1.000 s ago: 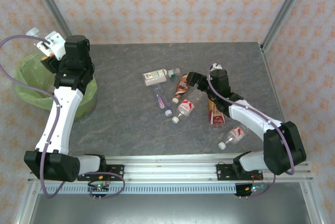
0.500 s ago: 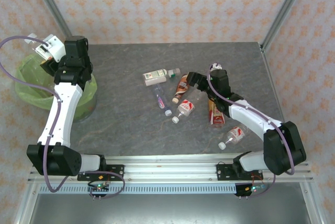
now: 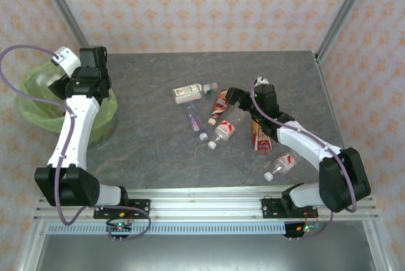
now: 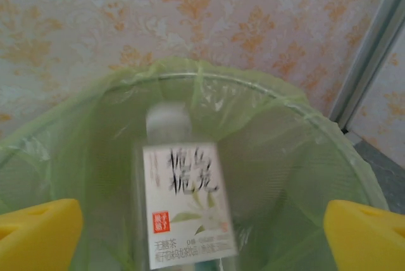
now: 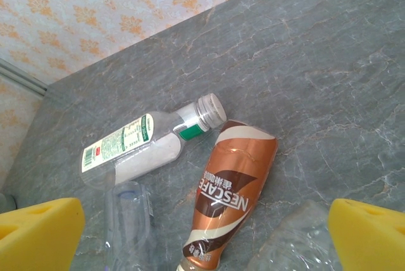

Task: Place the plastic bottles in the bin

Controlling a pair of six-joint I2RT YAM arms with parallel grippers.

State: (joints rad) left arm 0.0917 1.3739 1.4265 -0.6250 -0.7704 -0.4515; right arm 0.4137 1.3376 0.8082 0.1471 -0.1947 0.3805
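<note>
My left gripper (image 3: 57, 76) hangs open over the bin (image 3: 31, 107), which is lined with a lime-green bag. In the left wrist view a clear bottle with a white label (image 4: 183, 201) falls blurred into the bin (image 4: 297, 119), free between the wide yellow fingertips (image 4: 38, 236). My right gripper (image 3: 235, 97) is open just above an orange-brown bottle (image 3: 219, 104) on the table. Its wrist view shows that bottle (image 5: 231, 185) between the fingers, a white-green one (image 5: 133, 147) beyond it and a clear one (image 5: 130, 226) to the left.
More bottles lie mid-table: a white-green one (image 3: 188, 94), a slim clear one (image 3: 195, 121), a red-labelled one (image 3: 223, 132), a brown one (image 3: 261, 138) and a red-labelled one (image 3: 283, 166) near the front rail. The bin stands off the table's left edge.
The left gripper has opened and let go of the white-labelled bottle, which is now falling into the bin. The left wrist shifted slightly toward the back. The right arm has not moved.
</note>
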